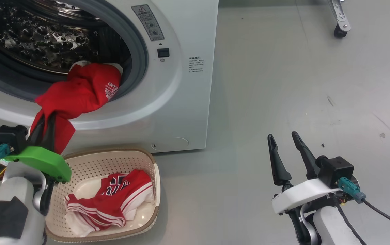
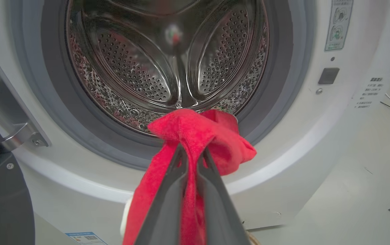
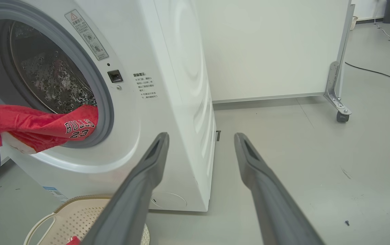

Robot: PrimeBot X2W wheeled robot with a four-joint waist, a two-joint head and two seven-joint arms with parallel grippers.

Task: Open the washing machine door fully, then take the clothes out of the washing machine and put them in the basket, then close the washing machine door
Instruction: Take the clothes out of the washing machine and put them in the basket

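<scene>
One red jersey [image 1: 79, 90] drapes over the lip of the washing machine [image 1: 181, 102], pinched in your left hand [image 2: 192, 154]; your right hand [image 1: 282, 136] stands open. It looks soft, light and likely to snag: hold the bunched fold and lift toward the basket [image 1: 156, 180].

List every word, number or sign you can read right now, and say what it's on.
"BULLS" above "23": on the red jersey hanging out of the washing machine.
Warning triangle: at the top of the grey sticker beside the drum opening; its small print is unreadable.
Too small to read: the printed text block on the machine's front.
Blurred: the blue label low on the machine.
Folded, unreadable: dark lettering on the garment in the basket.
</scene>
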